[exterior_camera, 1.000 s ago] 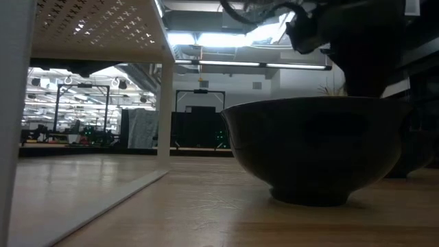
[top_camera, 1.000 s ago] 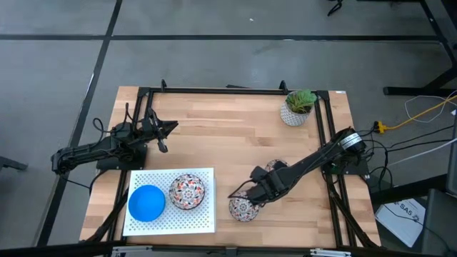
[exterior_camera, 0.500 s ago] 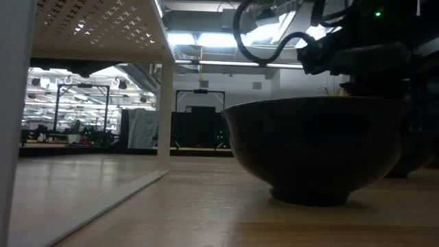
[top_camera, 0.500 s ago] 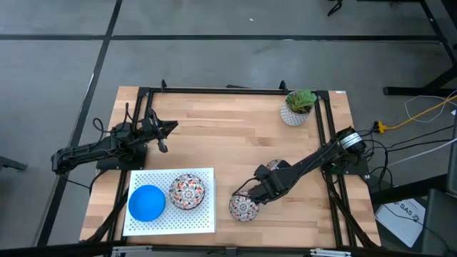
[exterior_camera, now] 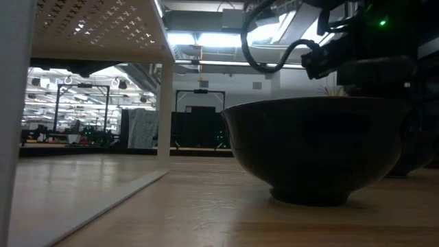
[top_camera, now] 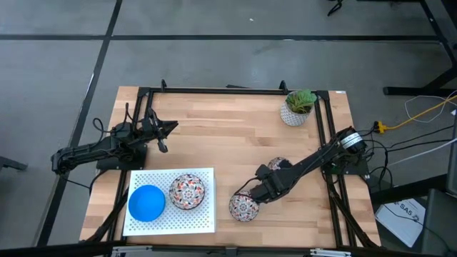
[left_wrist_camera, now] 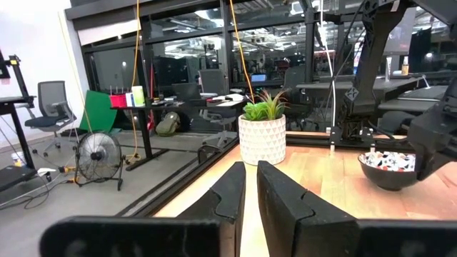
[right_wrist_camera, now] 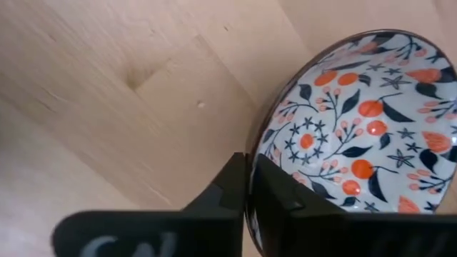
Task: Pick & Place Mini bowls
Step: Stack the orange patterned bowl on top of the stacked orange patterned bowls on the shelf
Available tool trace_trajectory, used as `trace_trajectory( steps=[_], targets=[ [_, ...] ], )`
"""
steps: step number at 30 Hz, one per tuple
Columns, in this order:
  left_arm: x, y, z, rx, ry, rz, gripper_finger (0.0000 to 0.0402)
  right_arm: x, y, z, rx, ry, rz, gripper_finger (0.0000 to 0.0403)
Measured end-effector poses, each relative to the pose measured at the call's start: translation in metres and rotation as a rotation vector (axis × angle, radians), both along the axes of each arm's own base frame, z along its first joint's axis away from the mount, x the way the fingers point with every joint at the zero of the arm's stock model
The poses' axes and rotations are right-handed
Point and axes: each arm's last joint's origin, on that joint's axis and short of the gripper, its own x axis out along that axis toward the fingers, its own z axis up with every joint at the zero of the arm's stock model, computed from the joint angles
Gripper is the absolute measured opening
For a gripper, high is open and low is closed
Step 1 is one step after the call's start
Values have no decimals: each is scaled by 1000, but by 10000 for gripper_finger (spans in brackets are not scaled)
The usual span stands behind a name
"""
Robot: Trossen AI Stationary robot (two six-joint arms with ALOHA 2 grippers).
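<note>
A floral mini bowl (top_camera: 243,208) stands on its foot on the wood table, near the near edge; it looms dark in the low view (exterior_camera: 315,147). My right gripper (top_camera: 248,194) is at a second floral bowl's near rim, shut on it. The second floral bowl (top_camera: 275,165) sits partly hidden behind the right arm. A blue bowl (top_camera: 147,203) and another floral bowl (top_camera: 188,191) rest on a white perforated stand (top_camera: 207,218). My left gripper (top_camera: 168,128) waits shut over the table's left part, touching nothing. My right gripper (right_wrist_camera: 251,182) pinches the second floral bowl's rim (right_wrist_camera: 258,135), with one finger inside the bowl and one outside. The fingers come slanting down from the table's far right. The bowl stays upright with its foot (exterior_camera: 307,199) on the table.
A white pot with a green plant (top_camera: 296,108) stands at the far right corner and shows in the left wrist view (left_wrist_camera: 262,135). The stand's white leg (exterior_camera: 10,123) rises at the near left. Bare wood lies across the table's middle and far part.
My right gripper has drawn slightly toward the table's right and settled at the second floral bowl's near rim. The bowl has stayed where it was on the table.
</note>
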Motion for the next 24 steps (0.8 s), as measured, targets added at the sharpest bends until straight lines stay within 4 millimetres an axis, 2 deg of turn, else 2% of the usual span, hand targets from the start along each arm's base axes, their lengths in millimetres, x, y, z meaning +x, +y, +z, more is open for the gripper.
trace_trajectory(
  steps=[3,10,18,24],
  targets=[
    [0,0,0,0,0,0,32,1,1,-1,12,-9,-5,26],
    [0,0,0,0,0,0,31,3,1,5,33,-28,31,13],
    [0,0,0,0,0,0,31,26,-1,27,84,-131,145,12],
    [0,0,0,0,0,0,31,37,-6,44,45,-173,230,12]
  ],
)
